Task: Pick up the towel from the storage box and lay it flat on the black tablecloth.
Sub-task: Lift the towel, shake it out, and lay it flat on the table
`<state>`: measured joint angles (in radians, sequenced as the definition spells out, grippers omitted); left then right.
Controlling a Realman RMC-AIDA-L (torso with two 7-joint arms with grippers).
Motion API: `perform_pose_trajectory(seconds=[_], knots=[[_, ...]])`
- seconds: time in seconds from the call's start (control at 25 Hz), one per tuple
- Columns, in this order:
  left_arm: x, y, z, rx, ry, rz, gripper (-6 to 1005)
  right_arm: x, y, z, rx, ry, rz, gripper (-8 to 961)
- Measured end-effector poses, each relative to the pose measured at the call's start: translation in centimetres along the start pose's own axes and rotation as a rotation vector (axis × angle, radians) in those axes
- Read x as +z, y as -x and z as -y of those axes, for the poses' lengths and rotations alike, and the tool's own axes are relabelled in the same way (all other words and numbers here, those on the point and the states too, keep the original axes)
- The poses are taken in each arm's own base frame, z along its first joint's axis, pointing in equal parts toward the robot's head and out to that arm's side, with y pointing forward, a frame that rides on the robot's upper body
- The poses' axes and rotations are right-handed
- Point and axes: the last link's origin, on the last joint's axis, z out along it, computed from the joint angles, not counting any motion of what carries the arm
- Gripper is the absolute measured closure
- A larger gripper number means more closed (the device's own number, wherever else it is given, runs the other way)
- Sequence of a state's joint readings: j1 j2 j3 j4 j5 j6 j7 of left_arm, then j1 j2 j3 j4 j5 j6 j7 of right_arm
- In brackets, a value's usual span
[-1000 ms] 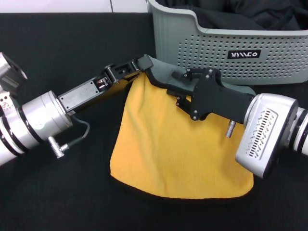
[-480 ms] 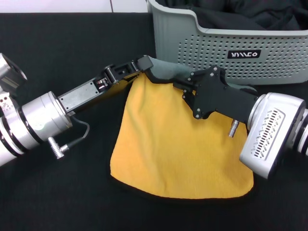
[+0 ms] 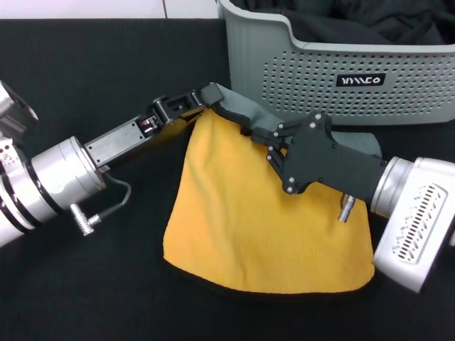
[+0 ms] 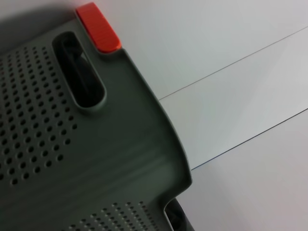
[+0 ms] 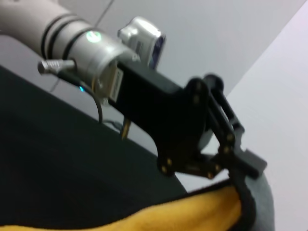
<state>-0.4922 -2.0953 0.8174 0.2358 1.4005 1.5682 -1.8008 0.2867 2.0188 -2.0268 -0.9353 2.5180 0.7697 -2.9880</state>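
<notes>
Both arms reaching in low over the black tablecloth (image 3: 85, 71), left from the near left, right from the near right. Left gripper (image 3: 207, 97) clamped on the far left corner of the towel (image 3: 249, 220), fingers pinched onto its black edging. Right gripper (image 3: 266, 142) over the far edge, fingers closed, pinched onto the grey fabric. Towel spread yellow-orange face up just in front of the storage box (image 3: 298, 71), grey underside folded over along the far edge.

You see the towel (image 3: 234, 220) spread yellow side up on the black tablecloth (image 3: 85, 71), its grey far edge lifted. The storage box (image 3: 284, 64), grey and perforated, stands just behind it.
</notes>
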Motion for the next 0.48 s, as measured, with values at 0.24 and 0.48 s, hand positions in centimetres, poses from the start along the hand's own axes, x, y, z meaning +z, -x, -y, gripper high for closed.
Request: perform_pose_trajectory(seconds=[0.24,0.48], knots=[[0.1,0.1,0.0,-0.007,-0.001,0.002,974,-0.5,-0.1,-0.3,0.028,-0.014,0.005,950],[0.1,0.2,0.1,-0.008,-0.002,0.002,973,-1.3,-0.2,0.0,0.055,-0.044,0.021,899]])
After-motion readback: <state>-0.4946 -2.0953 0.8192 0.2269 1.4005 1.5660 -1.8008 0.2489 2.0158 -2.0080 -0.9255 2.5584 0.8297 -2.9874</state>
